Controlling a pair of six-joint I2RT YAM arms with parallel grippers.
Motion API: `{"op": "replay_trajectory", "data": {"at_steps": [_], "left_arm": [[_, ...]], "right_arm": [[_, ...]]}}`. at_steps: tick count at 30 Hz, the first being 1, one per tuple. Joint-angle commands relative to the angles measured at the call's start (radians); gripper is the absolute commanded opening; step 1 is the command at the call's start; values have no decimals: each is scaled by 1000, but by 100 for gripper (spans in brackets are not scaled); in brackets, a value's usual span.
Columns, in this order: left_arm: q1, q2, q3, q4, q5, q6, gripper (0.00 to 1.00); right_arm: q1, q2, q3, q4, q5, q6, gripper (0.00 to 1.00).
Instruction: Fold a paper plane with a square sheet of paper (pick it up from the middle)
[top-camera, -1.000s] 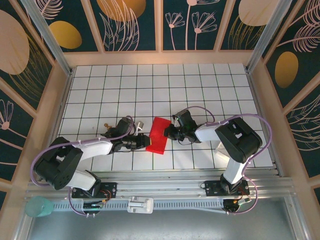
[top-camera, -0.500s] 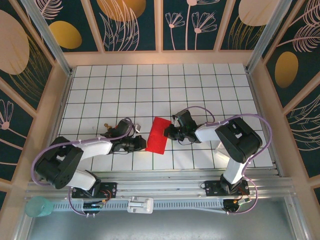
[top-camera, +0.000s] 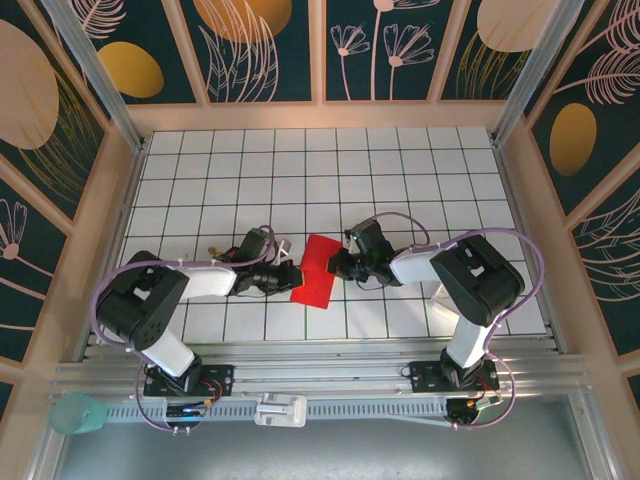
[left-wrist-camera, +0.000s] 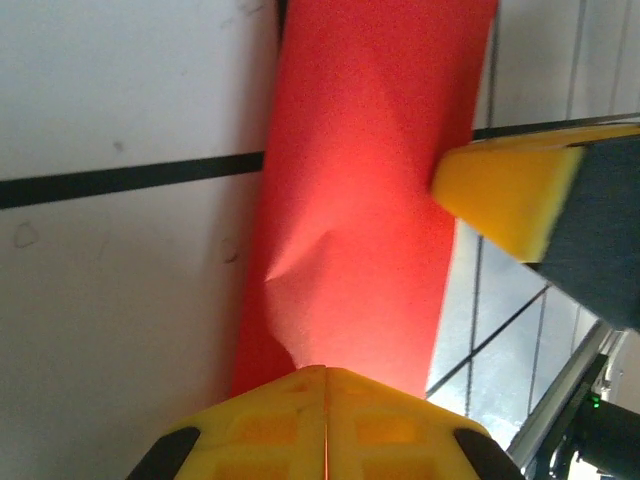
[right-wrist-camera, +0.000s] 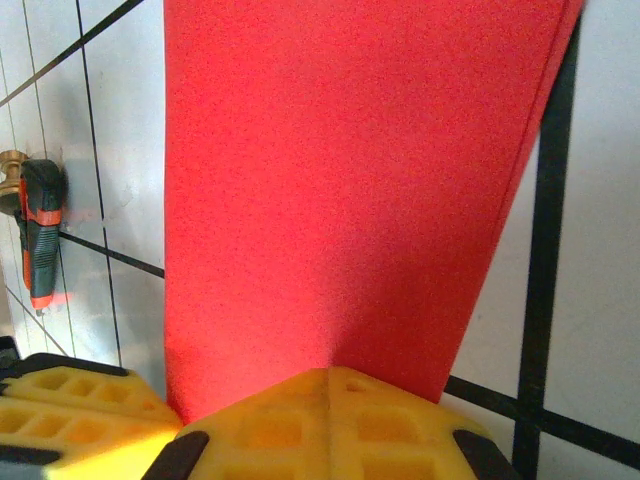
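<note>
The sheet of paper (top-camera: 314, 268) is bright red and rectangular, lying aslant at the middle of the white grid table (top-camera: 330, 180). My left gripper (top-camera: 291, 278) is shut on its left edge. In the left wrist view the yellow pads (left-wrist-camera: 270, 425) meet with the paper (left-wrist-camera: 370, 180) pinched in the seam and a small crease just ahead. My right gripper (top-camera: 336, 264) is shut on the opposite edge. There the paper (right-wrist-camera: 350, 170) fans out from the closed pads (right-wrist-camera: 390, 425). The paper plane is out of view.
A small brass and black-red tool (top-camera: 213, 250) lies left of the left arm's wrist, also seen as the tool (right-wrist-camera: 38, 230) on the tiles. A white object (top-camera: 440, 300) sits by the right arm's base. Wooden walls (top-camera: 118, 200) fence the table.
My left gripper has slid right along the table to the paper's left edge and shut on it. The paper looks about the same. The right arm has held still.
</note>
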Motion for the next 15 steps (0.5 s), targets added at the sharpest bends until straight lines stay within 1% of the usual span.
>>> {"op": "replay_trajectory", "data": {"at_steps": [1, 7, 15], "left_arm": [[19, 6, -7, 5, -1, 12, 8], [32, 45, -26, -15, -21, 41, 6], [33, 64, -20, -134, -90, 112, 4]], "right_arm": [[-2, 24, -49, -133, 98, -24, 0], [-2, 27, -44, -135, 96, -27, 0], [-2, 18, -29, -143, 95, -35, 0]]}}
